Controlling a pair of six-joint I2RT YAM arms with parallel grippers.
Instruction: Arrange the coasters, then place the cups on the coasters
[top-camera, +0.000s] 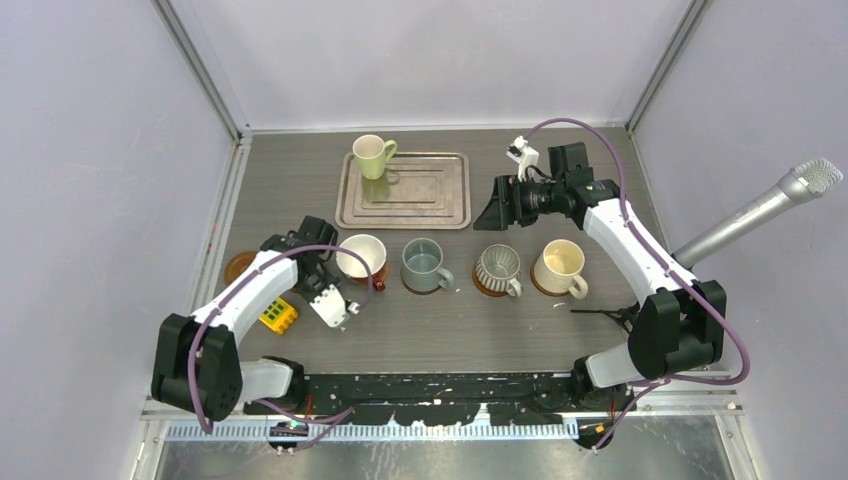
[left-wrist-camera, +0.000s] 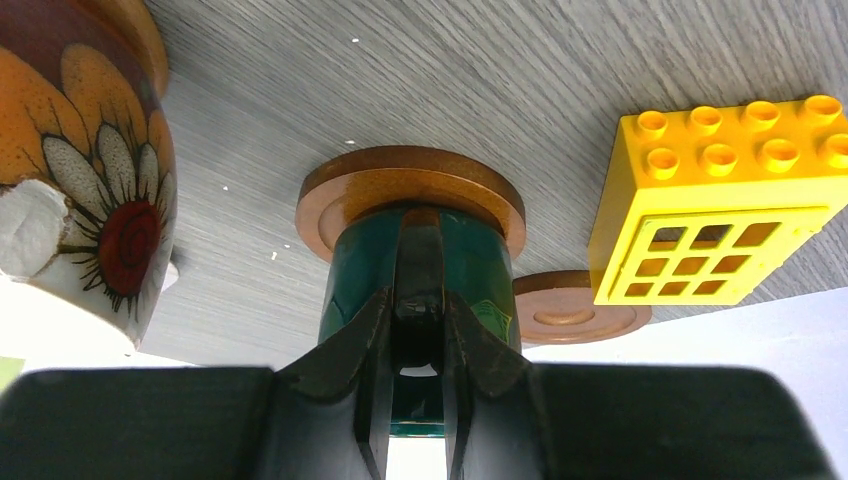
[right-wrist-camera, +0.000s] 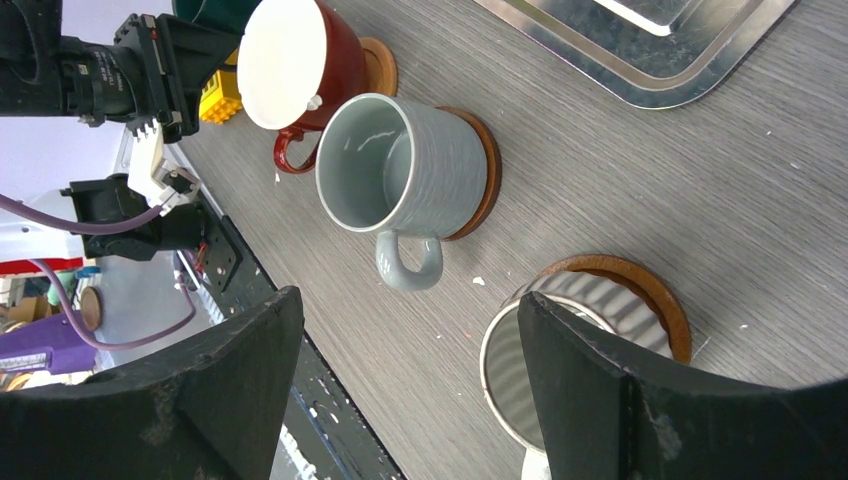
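With my left tool (left-wrist-camera: 418, 300) pinched shut on the green cup (left-wrist-camera: 362, 270) and my right tool (right-wrist-camera: 410, 380) wide open and empty, I'd settle the cup flat on the middle of its coaster (left-wrist-camera: 400, 180), near the yellow block (left-wrist-camera: 720, 200).

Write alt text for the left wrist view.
The left gripper is shut on the handle of a dark green cup with its base at a brown coaster. A second coaster, a yellow grid block and a floral mug flank it.

4 cups (top-camera: 425, 265) on coasters (right-wrist-camera: 487, 170); dk-green cup (left-wrist-camera: 480, 270) maybe too.
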